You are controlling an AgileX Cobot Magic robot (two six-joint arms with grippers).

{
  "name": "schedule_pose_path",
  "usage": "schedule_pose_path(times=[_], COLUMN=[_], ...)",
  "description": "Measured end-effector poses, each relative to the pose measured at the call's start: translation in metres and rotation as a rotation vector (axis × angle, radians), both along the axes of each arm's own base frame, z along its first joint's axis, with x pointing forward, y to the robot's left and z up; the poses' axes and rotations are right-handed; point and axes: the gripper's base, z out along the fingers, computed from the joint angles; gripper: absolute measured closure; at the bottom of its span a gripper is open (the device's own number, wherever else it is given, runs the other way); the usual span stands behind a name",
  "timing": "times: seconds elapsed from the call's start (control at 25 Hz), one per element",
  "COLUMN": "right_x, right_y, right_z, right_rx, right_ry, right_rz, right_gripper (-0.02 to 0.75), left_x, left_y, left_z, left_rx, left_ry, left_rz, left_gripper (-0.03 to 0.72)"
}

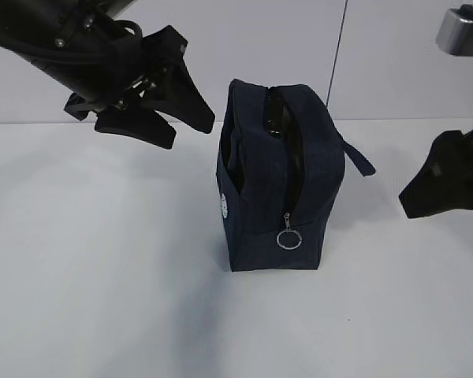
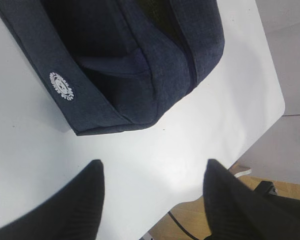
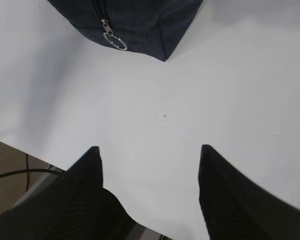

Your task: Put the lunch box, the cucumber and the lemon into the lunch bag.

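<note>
The dark navy lunch bag (image 1: 280,185) stands upright in the middle of the white table, its top zipper undone and the silver ring pull (image 1: 289,239) hanging low on the near end. The lunch box, the cucumber and the lemon do not show in any view. My left gripper (image 1: 189,132) hovers open up and to the left of the bag; in its wrist view the left gripper (image 2: 154,165) has only table between its fingers, with the bag (image 2: 130,75) just ahead. My right gripper (image 1: 426,193) hangs open to the bag's right. In the right wrist view the right gripper (image 3: 150,150) holds nothing, and the bag's corner (image 3: 140,30) shows at the top.
The white table (image 1: 102,276) stretches around the bag. Its edge (image 2: 262,127) runs close behind the left gripper, with wooden floor and a cable (image 2: 182,227) below. Another table edge (image 3: 25,147) lies at the lower left of the right wrist view. One bag handle (image 1: 359,157) sticks out to the right.
</note>
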Motion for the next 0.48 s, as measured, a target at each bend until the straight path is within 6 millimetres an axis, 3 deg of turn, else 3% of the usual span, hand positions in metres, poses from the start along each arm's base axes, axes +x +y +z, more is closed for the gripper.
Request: schedule_pose_path(times=[0.48], right_x=[0.018], right_y=[0.002], right_z=[-0.025], right_rx=[0.085], right_ry=[-0.222], right_rz=[-0.098], right_gripper=[0.275], left_x=[0.017], left_y=[0.032], left_z=[0.001], left_rx=[-0.026], left_ry=[0.031], left_rz=[0.100], left_gripper=[0.236])
